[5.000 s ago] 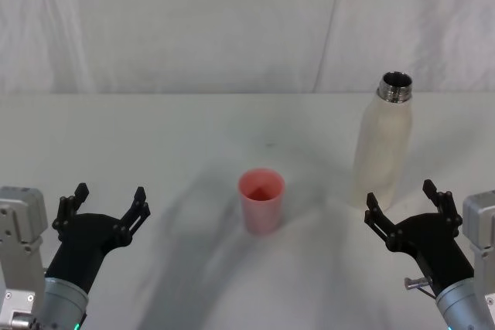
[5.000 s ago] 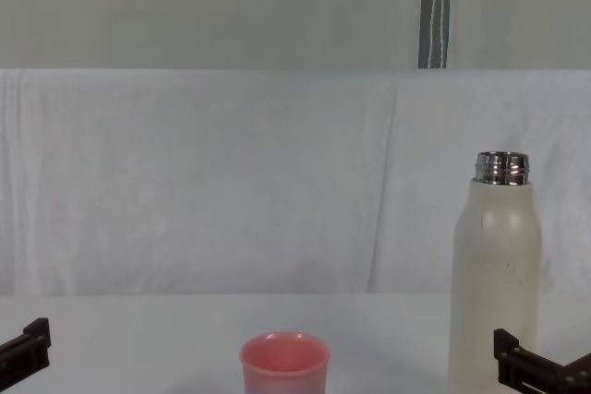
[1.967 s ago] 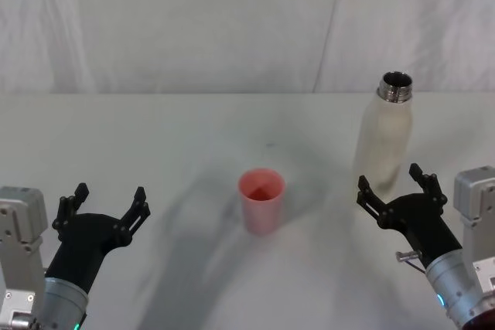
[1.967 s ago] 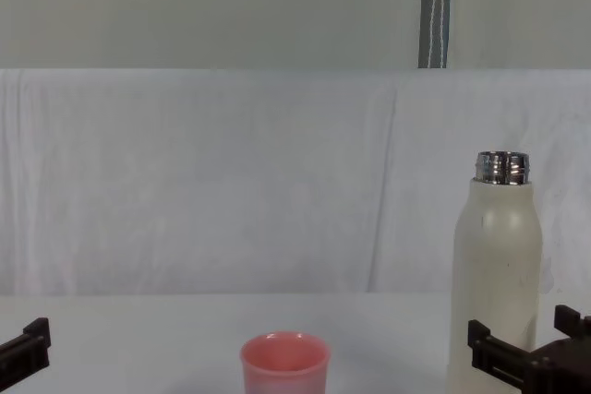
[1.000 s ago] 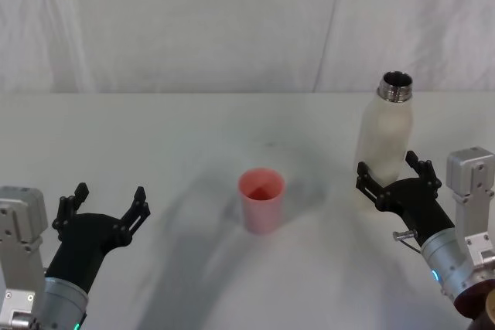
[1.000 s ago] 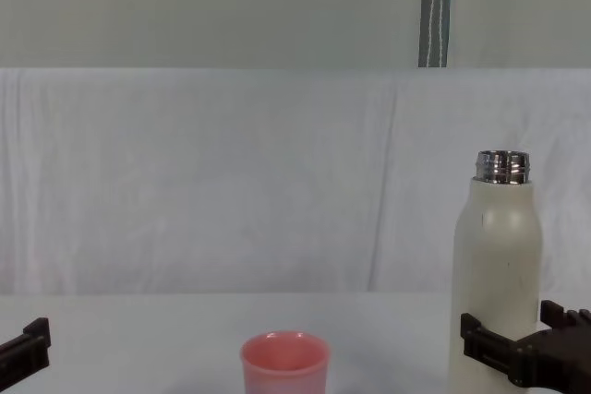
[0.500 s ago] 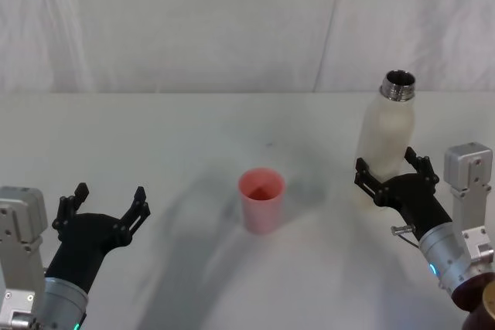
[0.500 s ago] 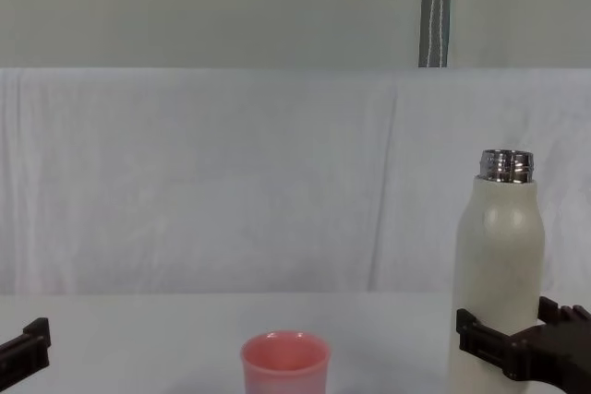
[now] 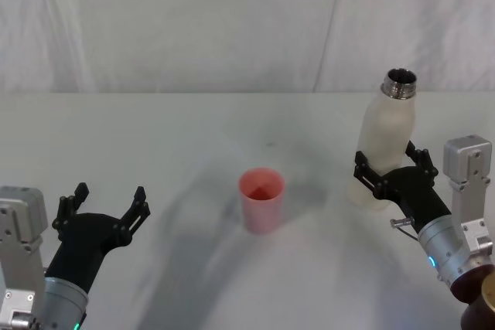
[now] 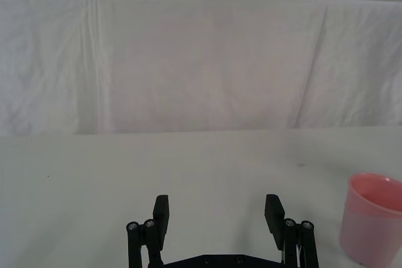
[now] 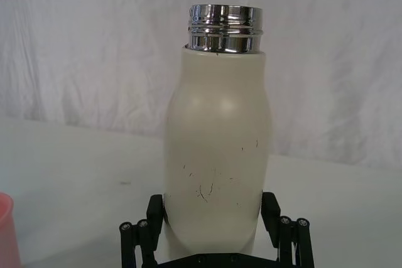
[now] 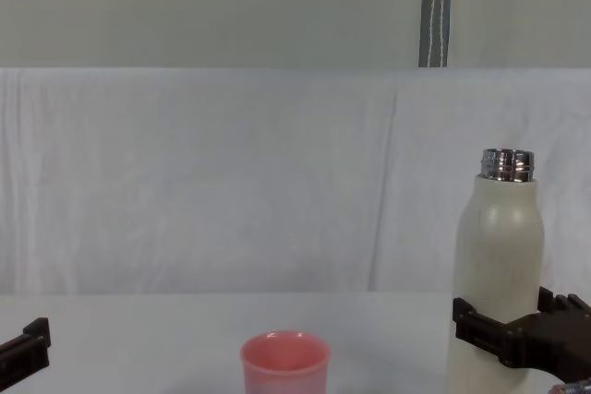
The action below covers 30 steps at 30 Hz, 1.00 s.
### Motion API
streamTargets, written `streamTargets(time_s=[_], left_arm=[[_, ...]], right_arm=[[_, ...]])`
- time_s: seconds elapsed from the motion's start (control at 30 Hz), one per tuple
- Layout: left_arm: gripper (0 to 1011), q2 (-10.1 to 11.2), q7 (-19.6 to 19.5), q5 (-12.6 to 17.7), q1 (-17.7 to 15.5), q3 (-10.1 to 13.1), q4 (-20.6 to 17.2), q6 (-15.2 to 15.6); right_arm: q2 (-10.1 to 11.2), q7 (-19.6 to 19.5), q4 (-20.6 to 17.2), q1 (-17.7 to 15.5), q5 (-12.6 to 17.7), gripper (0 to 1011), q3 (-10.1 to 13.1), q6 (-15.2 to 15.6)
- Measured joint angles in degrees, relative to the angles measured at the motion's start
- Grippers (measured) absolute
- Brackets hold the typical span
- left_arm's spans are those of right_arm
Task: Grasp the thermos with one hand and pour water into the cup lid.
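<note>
Grasp step is in hand. Right hand (image 9: 390, 166), at centre right of the head view, brackets the lower body of the thermos (image 9: 384, 144), one finger on each side. In the right wrist view the fingers (image 11: 152, 213) sit at the thermos walls, but whether they press on it or remain slightly spread cannot be told. Thermos stands on the table (image 9: 178, 129), leaning slightly, with its open silver neck (image 9: 401, 83) uppermost.

Cup (image 9: 261, 200) stands at centre of the head view, well apart from the thermos and to its left in the frame. Its mouth faces up. No water is visible.

Left hand (image 9: 104, 205) is parked at the lower left of the head view, fingers spread, holding nothing.

Next move, as judged: confirm a firm grip, lift the thermos clear of the table, carry it toward frame centre until the neck is above the cup rim, then tilt gradually. A loose grip low on the body risks the thermos tipping during the lift.
</note>
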Motion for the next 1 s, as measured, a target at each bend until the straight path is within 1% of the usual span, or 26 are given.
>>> streamTargets(time_s=[0.4, 1.0], left_arm=[[1001, 0.0, 0.0, 0.0, 0.0, 0.0, 0.0, 0.0], [1001, 0.0, 0.0, 0.0, 0.0, 0.0, 0.0, 0.0]], right_arm=[[0.0, 0.2, 0.1, 0.2, 0.0, 1000, -0.3, -0.2], [0.0, 0.5, 1.5, 1.9, -0.2, 1000, -0.9, -0.2]])
